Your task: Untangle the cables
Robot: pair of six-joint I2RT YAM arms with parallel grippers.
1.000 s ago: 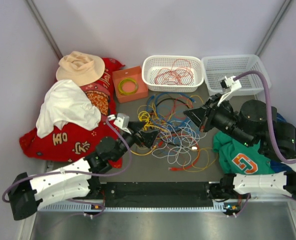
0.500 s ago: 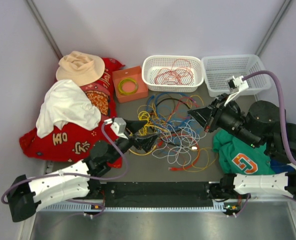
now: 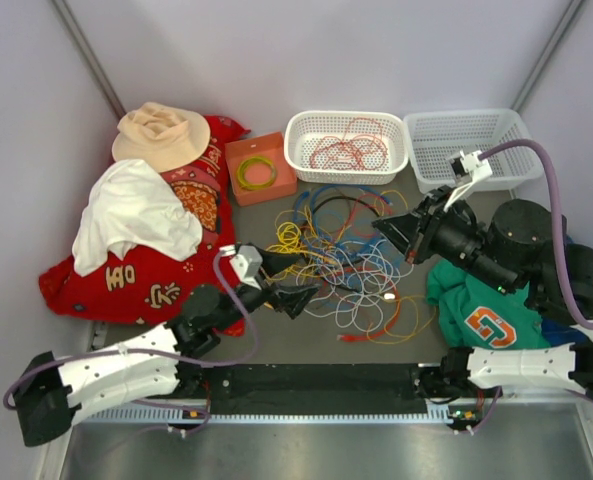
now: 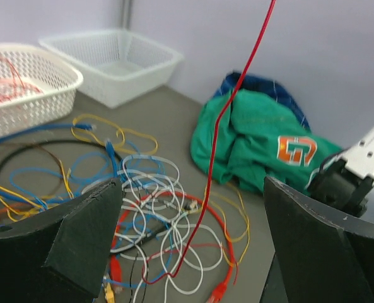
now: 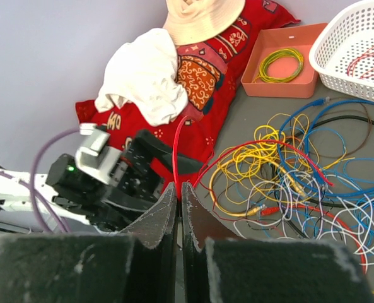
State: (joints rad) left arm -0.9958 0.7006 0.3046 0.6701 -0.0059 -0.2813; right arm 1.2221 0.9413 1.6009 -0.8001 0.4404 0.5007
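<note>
1. Overhead, top external view: the cables [image 3: 344,250] lay as one loose tangle of yellow, blue, white, black and red-orange loops on the table [image 3: 276,340], between the two arms. The left gripper [image 3: 296,290] sat at the tangle's near-left edge. The right gripper [image 3: 384,227] was at its right edge, pointing left. A white basket [image 3: 298,150] behind the tangle held more red wires, and a second basket [image 3: 426,165] stood just right of it. An orange tray [image 3: 238,155] held a green-yellow ring [image 3: 257,172]. How wide either tool stood could not be read from this view.
2. Left wrist view: the left gripper [image 4: 192,189] had its fingers [image 4: 79,233] spread wide, clamping nothing. One red cable [image 4: 227,101] rose taut from the tangle [image 4: 149,208] through the gap, touching neither finger, and ran out of frame at the top. A green shirt [image 4: 262,139] lay beyond on the right.
3. Right wrist view: the right gripper [image 5: 178,196] had its jaws almost together, pinching the red cable [image 5: 175,148], which arched up and away toward the cables [image 5: 300,170]. A red cloth [image 5: 205,76], a white cloth [image 5: 142,76] and a hat [image 5: 202,12] lay at the far left.
</note>
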